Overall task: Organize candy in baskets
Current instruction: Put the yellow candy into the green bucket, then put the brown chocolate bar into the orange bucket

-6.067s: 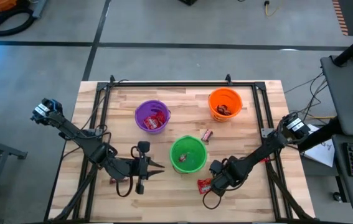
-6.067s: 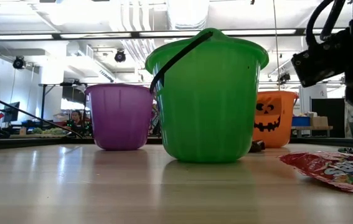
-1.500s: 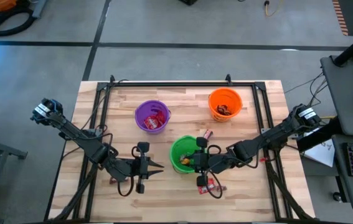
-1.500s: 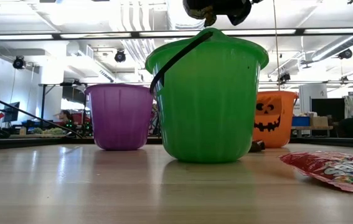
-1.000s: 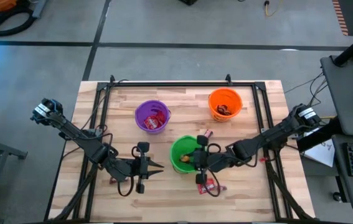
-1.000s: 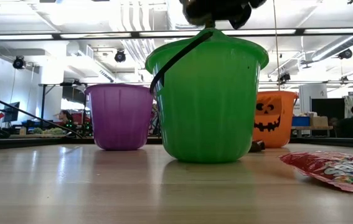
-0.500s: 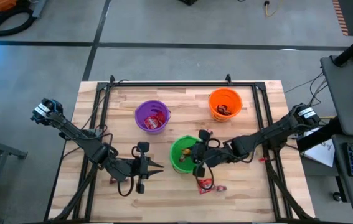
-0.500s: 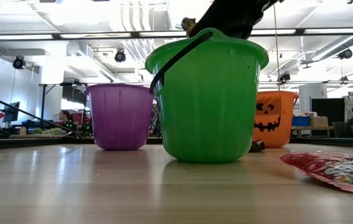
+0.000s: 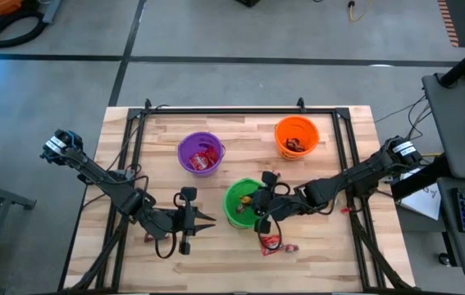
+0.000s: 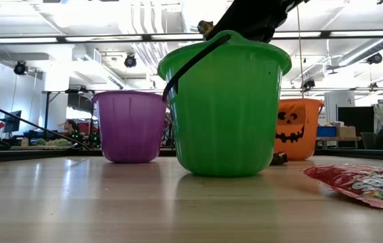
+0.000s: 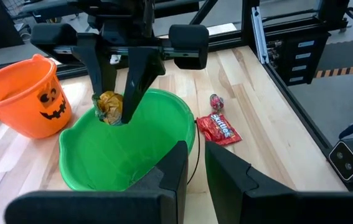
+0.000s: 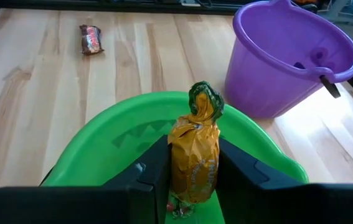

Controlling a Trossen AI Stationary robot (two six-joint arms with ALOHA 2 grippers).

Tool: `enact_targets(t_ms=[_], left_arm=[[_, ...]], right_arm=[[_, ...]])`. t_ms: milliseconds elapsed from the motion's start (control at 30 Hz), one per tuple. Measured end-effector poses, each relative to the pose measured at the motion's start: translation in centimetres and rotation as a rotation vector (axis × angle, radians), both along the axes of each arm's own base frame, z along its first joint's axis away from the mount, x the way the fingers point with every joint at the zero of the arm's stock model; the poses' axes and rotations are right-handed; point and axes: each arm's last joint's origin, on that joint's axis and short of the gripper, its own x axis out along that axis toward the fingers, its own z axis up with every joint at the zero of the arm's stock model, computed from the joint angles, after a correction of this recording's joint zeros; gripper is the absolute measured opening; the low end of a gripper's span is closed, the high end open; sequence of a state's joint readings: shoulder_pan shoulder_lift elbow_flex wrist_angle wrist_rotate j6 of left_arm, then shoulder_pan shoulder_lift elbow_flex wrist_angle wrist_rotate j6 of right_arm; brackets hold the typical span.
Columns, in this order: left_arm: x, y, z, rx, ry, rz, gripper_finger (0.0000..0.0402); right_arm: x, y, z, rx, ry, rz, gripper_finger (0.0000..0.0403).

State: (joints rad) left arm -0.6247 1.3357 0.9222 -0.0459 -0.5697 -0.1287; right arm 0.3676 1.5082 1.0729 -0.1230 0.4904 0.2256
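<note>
Three baskets stand on the table: purple [image 9: 199, 153], orange [image 9: 297, 137] and green [image 9: 247, 203]. My right gripper [image 9: 255, 205] hangs over the green basket's [image 12: 132, 134] opening, shut on a gold-wrapped candy [image 12: 193, 152] at about rim height [image 10: 206, 27]. My left gripper [image 9: 207, 219] waits raised, left of the green basket, its fingers [image 11: 182, 165] together with nothing between them. A red candy packet [image 9: 271, 242] lies flat on the table near the green basket. My right gripper pinches the gold candy's two sides [image 12: 176, 155] between its two fingers. The fingers [image 11: 136, 84] point down, slanting in from the table's right. The candy's twisted end [image 12: 202, 99] sticks out past the fingertips. It hangs clear over the green basket's opening.
A small red candy [image 11: 216, 102] lies beside the red packet [image 11: 218, 129], toward the table's right edge. A small bar [image 12: 91, 38] lies on the wood toward the table's left. Red candy shows inside the purple basket, dark pieces in the orange one. A black frame edges the table.
My right gripper has gone up over the green basket and a little toward the far edge, tipping its fingers downward, with the gold candy now between them.
</note>
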Motion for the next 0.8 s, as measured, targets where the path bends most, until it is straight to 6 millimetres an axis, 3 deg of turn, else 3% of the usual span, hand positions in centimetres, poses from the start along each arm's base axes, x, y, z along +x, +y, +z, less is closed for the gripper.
enact_targets(t_ms=[433, 800], left_arm=[[0.0, 0.0, 0.0, 0.0, 0.001, 0.0, 0.0041], [-0.6, 0.3, -1.2, -0.15, 0.115, 0.099, 0.0041]], right_arm=[[0.0, 0.0, 0.0, -0.001, -0.001, -0.001, 0.0196], [-1.5, -0.3, 2.8, 0.05, -0.047, 0.072, 0.0205]])
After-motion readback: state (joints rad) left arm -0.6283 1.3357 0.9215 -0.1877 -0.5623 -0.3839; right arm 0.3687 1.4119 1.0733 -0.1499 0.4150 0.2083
